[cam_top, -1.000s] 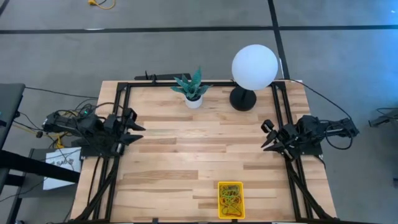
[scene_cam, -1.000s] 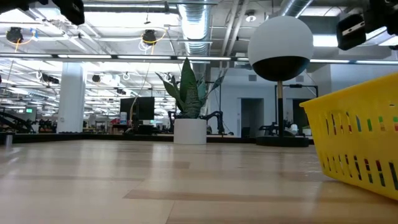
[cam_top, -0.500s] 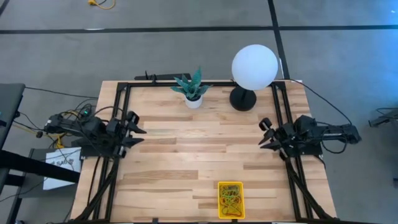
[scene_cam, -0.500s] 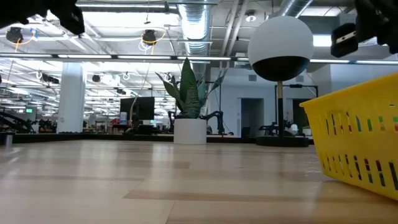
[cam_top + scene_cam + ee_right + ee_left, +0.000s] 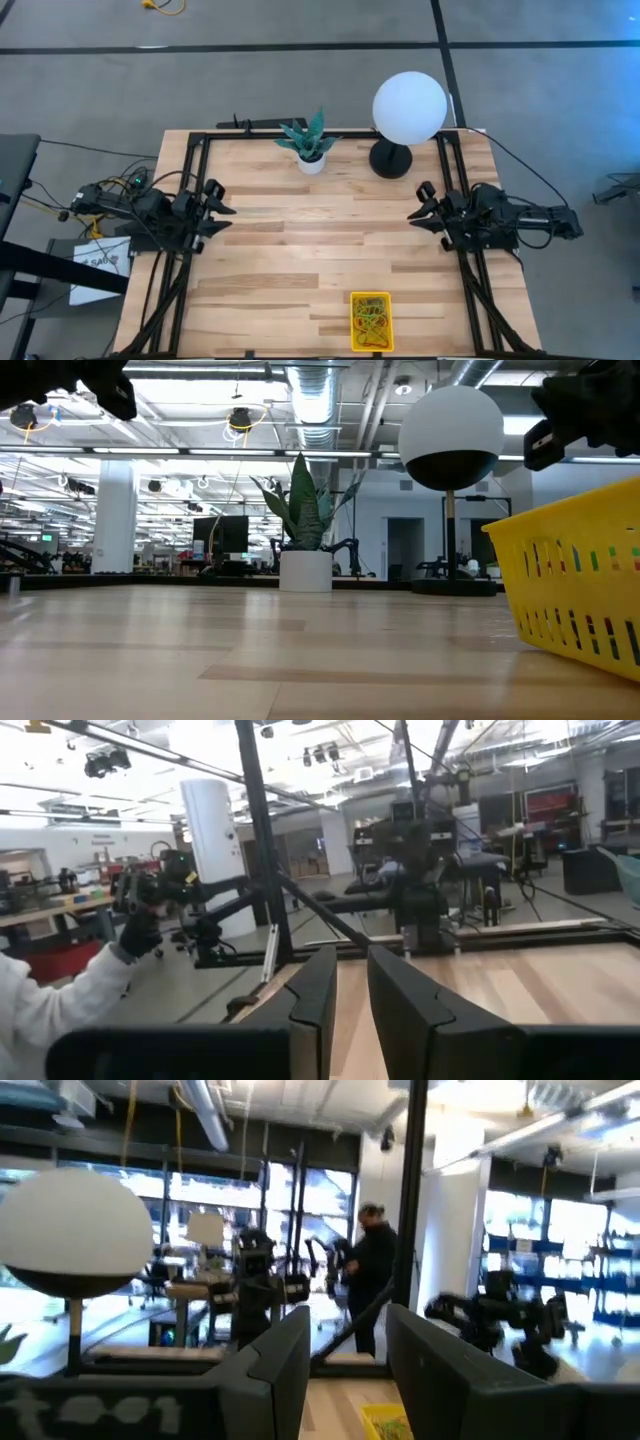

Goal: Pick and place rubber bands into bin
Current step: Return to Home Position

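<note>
The yellow bin (image 5: pixel 370 321) stands near the table's near edge, right of the middle, and fills the right of the low view (image 5: pixel 575 595). The rubber bands (image 5: pixel 369 319) lie tangled inside it, in yellow, green, red and dark colours. They show through the bin's slots (image 5: pixel 592 560). My left gripper (image 5: pixel 222 205) hovers open over the table's left edge, fingers pointing right (image 5: pixel 348 1380). My right gripper (image 5: pixel 416 205) hovers open over the right rail, fingers pointing left (image 5: pixel 352 1010). Both are far from the bin and hold nothing.
A white plant pot (image 5: pixel 311 162) with a green plant and a round white lamp (image 5: pixel 409 107) on a black base stand at the far edge. Black rails (image 5: pixel 190 180) run along the table's sides. The bare wooden middle (image 5: pixel 320 240) lies between the grippers. A person (image 5: pixel 372 1285) stands beyond the table.
My right gripper has moved toward the table's left and slightly toward the far edge, coming lower in the low view. The bin and the rubber bands have stayed where they were.
</note>
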Robot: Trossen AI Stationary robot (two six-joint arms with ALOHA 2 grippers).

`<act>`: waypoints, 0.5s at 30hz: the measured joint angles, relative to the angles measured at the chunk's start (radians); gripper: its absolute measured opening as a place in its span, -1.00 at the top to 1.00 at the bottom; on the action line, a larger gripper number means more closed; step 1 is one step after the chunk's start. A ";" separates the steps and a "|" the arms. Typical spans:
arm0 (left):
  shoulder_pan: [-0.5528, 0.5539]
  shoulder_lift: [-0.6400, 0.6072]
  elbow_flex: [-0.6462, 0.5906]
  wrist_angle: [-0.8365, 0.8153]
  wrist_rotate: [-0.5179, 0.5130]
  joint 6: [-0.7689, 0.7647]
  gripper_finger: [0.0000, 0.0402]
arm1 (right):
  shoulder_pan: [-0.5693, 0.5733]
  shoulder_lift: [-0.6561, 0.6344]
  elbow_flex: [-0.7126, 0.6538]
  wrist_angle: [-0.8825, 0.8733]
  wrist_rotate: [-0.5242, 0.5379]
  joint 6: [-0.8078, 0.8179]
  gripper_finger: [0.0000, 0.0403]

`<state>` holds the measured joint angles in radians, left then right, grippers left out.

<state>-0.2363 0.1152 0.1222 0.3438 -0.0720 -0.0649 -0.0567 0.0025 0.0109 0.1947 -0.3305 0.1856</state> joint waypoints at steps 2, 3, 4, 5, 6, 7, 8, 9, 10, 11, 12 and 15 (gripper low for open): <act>0.000 0.000 -0.039 0.068 -0.017 -0.009 0.39 | 0.000 0.000 0.000 0.000 -0.001 0.002 0.72; 0.000 0.000 -0.067 0.107 -0.024 -0.016 0.39 | 0.000 0.000 0.000 0.000 0.000 -0.002 0.72; 0.000 0.000 -0.096 0.142 -0.031 -0.023 0.39 | 0.000 0.000 0.000 0.000 0.000 -0.006 0.72; 0.000 0.001 -0.112 0.163 -0.033 -0.030 0.39 | 0.000 0.000 0.000 0.000 0.000 -0.008 0.72; 0.000 0.002 -0.109 0.179 -0.043 -0.032 0.39 | 0.000 0.000 0.000 0.000 0.000 -0.008 0.72; 0.001 -0.001 -0.104 0.156 -0.046 -0.044 0.39 | 0.000 0.000 0.000 0.000 -0.001 -0.009 0.72; 0.001 0.000 -0.098 0.152 -0.048 -0.054 0.39 | 0.000 0.000 0.000 -0.001 -0.001 -0.011 0.72; 0.000 0.001 -0.093 0.152 -0.048 -0.055 0.39 | 0.000 0.000 0.000 -0.007 -0.001 -0.015 0.72; 0.001 0.000 -0.093 0.145 -0.043 -0.055 0.39 | 0.000 0.000 0.000 -0.016 -0.001 -0.023 0.72; 0.000 -0.001 -0.093 0.138 -0.040 -0.055 0.39 | 0.000 0.000 0.000 -0.025 0.000 -0.031 0.72; 0.000 -0.001 -0.093 0.125 -0.041 -0.060 0.39 | 0.001 0.000 0.000 -0.035 -0.001 -0.036 0.72; 0.000 0.000 -0.093 0.045 -0.092 -0.126 0.39 | 0.001 0.000 0.000 -0.062 -0.001 -0.036 0.72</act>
<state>-0.2359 0.1154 0.0295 0.3885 -0.1643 -0.1908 -0.0559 0.0025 0.0109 0.1329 -0.3312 0.1497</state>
